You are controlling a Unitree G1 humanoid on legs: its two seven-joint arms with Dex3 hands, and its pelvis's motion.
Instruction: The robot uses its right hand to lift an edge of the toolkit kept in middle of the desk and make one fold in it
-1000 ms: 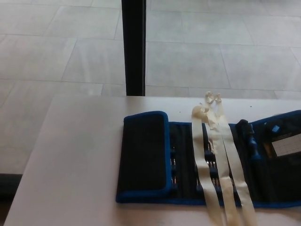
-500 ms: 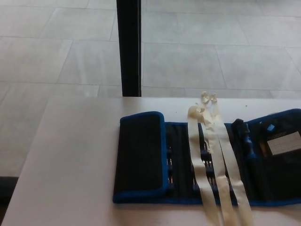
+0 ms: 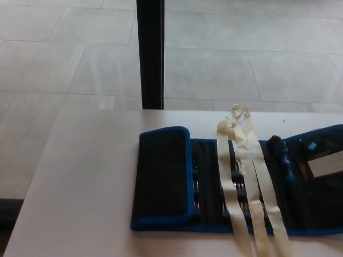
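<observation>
Nothing moved vs earlier, only cam shift. Toolkit (image 3: 214, 184) lies mid-counter (image 3: 91, 182), left flap (image 3: 162, 176) folded over, tape strips (image 3: 244, 182) across it. White label (image 3: 326, 164) unreadable. Both hands out of view, fingers can't tell.

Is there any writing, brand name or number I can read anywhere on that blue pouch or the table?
None can be read.
The toolkit carries one pale label near its right end; anything printed on it is too blurred to make out.
The cream tape strips lying across the toolkit look blank.
The desk shows no marking.
Neither robot hand is in view.
</observation>
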